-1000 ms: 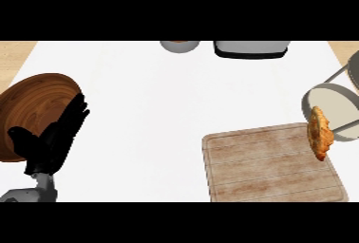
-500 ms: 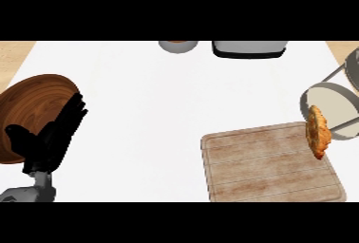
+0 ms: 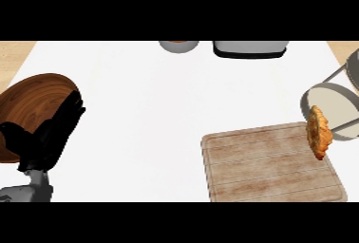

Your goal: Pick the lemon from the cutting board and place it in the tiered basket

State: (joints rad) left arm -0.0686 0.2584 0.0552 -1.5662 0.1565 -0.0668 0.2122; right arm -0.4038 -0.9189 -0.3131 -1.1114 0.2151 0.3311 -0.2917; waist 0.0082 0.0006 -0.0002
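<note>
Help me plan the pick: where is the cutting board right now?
In the head view the cutting board lies at the counter's lower right, just left of the tiered basket, far from the left hand.

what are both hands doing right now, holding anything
Left hand: open, fingers straight, holding nothing, resting at the left edge over the wooden plate.
Right hand: not in view, so it cannot be told.

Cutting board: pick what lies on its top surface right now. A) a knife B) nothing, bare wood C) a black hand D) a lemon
B: the cutting board shows only bare wooden planks; the orange-brown item hangs at its right edge by the wire basket, and the left hand rests far left.
</note>
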